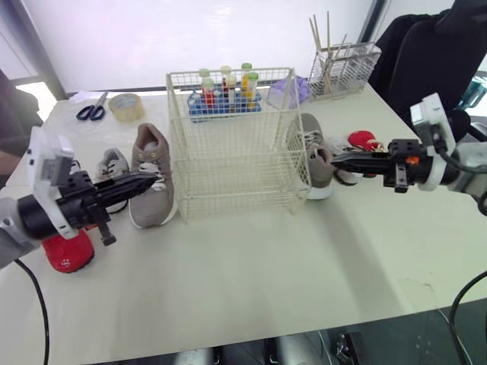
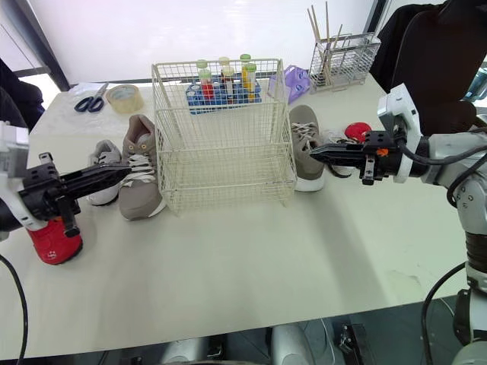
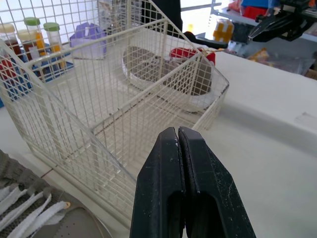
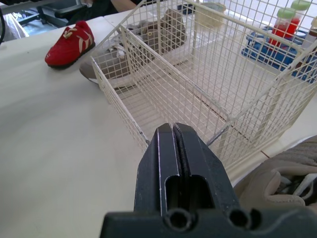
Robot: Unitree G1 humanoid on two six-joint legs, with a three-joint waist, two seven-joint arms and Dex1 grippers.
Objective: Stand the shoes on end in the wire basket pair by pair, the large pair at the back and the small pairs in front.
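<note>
As I judge it, nothing is done yet: the wire basket [image 1: 236, 176] stands empty at my 12 o'clock. At its 9 o'clock a large taupe shoe [image 1: 148, 152] lies flat on the surface [image 1: 251, 266], just beside the wire. A small grey shoe [image 1: 112, 163] lies next to it, and a small red shoe [image 1: 68, 255] sits towards 8 o'clock. The other large taupe shoe [image 1: 316, 152] lies at the basket's 3 o'clock, a second red shoe [image 1: 364, 139] beyond it. My left hand [image 1: 152, 180] and right hand [image 1: 336, 160] are both closed and empty. Every pair remains to be stood, and the large pair should go in first.
</note>
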